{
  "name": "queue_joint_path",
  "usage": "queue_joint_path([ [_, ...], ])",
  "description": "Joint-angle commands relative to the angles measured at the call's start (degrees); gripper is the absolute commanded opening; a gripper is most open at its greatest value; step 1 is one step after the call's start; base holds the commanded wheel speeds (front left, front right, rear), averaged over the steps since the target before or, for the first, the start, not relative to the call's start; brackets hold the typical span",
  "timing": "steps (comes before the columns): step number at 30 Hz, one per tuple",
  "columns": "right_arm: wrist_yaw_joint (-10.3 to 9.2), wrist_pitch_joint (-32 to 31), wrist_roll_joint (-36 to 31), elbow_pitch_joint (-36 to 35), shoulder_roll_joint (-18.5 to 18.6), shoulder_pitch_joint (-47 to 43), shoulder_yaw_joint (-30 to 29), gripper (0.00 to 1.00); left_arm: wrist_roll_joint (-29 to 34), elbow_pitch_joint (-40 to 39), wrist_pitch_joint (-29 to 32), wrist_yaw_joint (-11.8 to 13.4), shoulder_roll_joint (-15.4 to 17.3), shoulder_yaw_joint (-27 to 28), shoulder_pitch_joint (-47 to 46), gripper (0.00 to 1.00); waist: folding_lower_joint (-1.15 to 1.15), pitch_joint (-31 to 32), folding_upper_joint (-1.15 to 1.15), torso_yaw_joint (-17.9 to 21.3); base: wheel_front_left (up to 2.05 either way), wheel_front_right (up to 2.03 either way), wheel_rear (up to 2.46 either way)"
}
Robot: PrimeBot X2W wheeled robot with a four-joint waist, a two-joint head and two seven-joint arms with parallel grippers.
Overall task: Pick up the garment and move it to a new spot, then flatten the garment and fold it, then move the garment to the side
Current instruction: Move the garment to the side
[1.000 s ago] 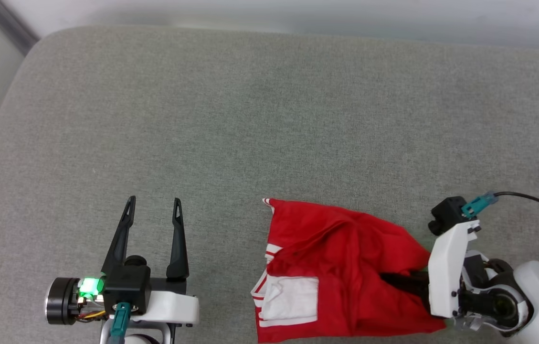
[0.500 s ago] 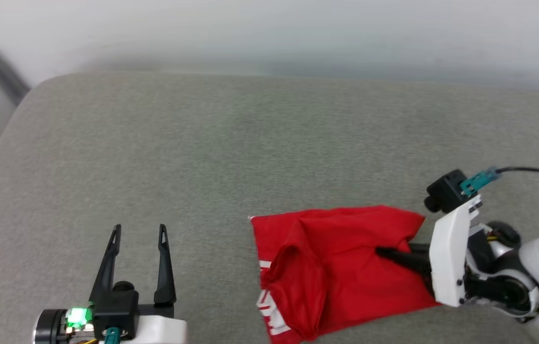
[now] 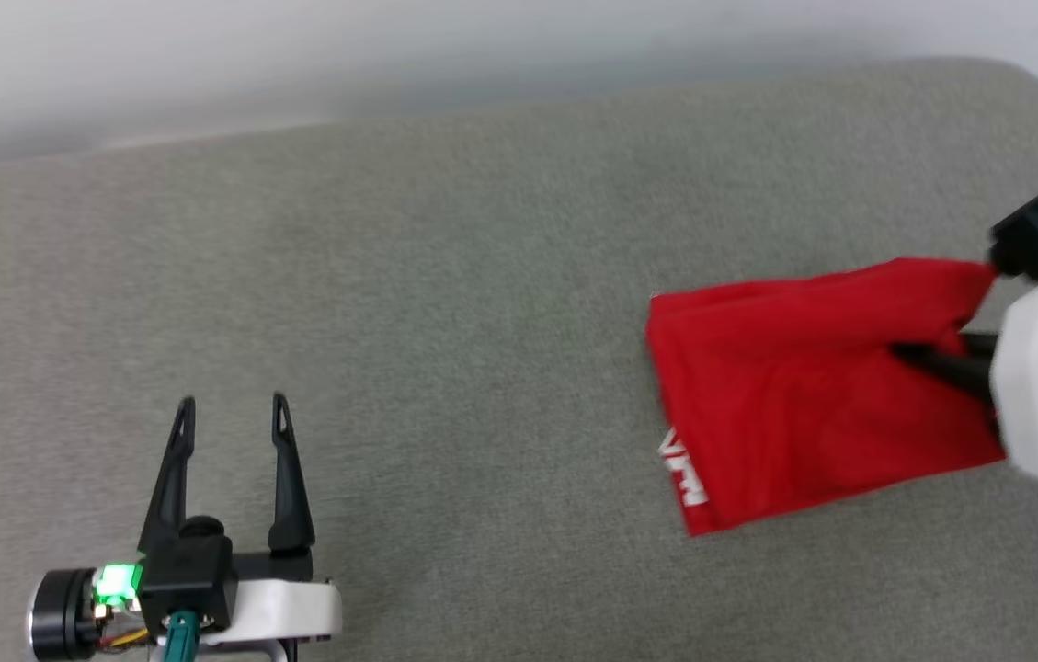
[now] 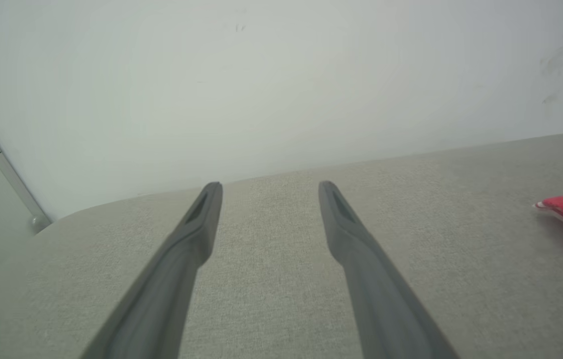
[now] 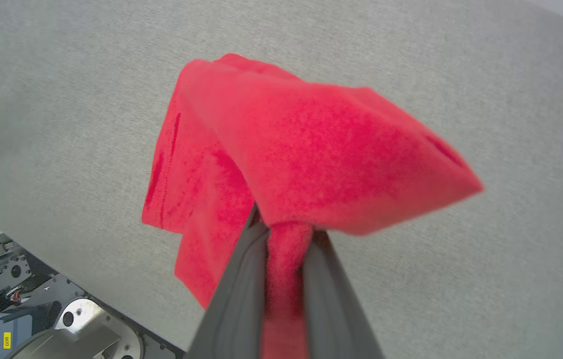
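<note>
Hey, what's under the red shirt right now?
Grey fabric surface shows all around below the red shirt, which is pinched in the right gripper. The patch directly beneath is covered by the cloth.

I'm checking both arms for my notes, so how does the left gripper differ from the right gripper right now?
The left gripper is open with nothing between its fingers; the right gripper is shut on the garment. The left gripper points up the head view over the grey padded surface; the right gripper points sideways, toward the robot's left, with red cloth bunched between its fingers. Both have two long dark fingers.
</note>
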State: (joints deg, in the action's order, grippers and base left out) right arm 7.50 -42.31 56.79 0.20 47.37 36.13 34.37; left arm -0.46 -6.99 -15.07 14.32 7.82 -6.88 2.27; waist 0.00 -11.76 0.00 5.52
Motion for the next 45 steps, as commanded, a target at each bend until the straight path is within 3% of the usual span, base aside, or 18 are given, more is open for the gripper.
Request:
queue_joint_path([
  [1,-0.02,0.15,-0.54,0.66,0.35,1.18,-0.44,0.0,0.35,-0.27,-0.13,-0.11,0.3,0.11,-0.98,1.0,0.0,-3.17,0.0,2.84,0.0,0.0,0.0],
  [8,-0.03,1.38,-7.12,7.73,7.33,3.43,-3.09,0.0,1.0,-1.65,-0.13,-1.64,1.7,-0.86,-5.61,1.0,0.0,-9.27,0.0,3.31,0.0,0.0,0.0],
  [14,-0.04,2.65,-11.84,15.38,9.57,6.34,-6.7,0.0,1.17,-2.66,-0.13,-2.05,2.84,-1.09,-8.4,1.0,0.0,-13.75,0.0,2.52,0.0,0.0,0.0],
  [22,-0.04,3.33,-16.84,24.93,8.01,9.46,-14.29,0.0,1.07,-3.91,-0.13,-2.1,3.92,-1.44,-11.06,1.0,0.0,-18.56,0.0,1.24,0.0,0.0,0.0],
  [30,-0.04,4.44,-21.97,31.47,2.81,8.24,-24.2,0.0,0.86,-3.71,-0.13,-1.57,4.18,-2.12,-11.9,1.0,0.0,-19.66,0.0,0.62,0.0,0.0,0.0],
  [31,-0.04,4.27,-22.96,31.85,2.34,7.87,-24.87,0.29,0.79,-3.48,-0.13,-1.44,4.12,-2.24,-11.76,1.0,0.0,-19.27,0.0,0.58,0.0,0.0,0.0],
  [32,-0.04,4.3,-24.1,31.86,1.92,7.61,-25.25,1.0,0.74,-3.26,-0.13,-1.34,4.02,-2.34,-11.63,1.0,0.0,-18.71,0.0,0.48,0.0,0.0,0.0],
  [38,-0.04,9.1,-35.51,29.53,0.28,7.03,-26.98,1.0,0.38,-2.15,-0.13,-0.55,3.28,-2.74,-9.48,1.0,0.0,-13.07,0.0,-0.11,0.0,0.0,0.0],
  [45,-0.04,27.4,-43.78,23.55,-7.1,7.15,-31.41,1.0,0.0,-1.68,-0.13,0.3,2.53,-2.99,-5.26,1.0,0.0,-5.82,0.0,-1.66,0.0,0.0,0.0],
])
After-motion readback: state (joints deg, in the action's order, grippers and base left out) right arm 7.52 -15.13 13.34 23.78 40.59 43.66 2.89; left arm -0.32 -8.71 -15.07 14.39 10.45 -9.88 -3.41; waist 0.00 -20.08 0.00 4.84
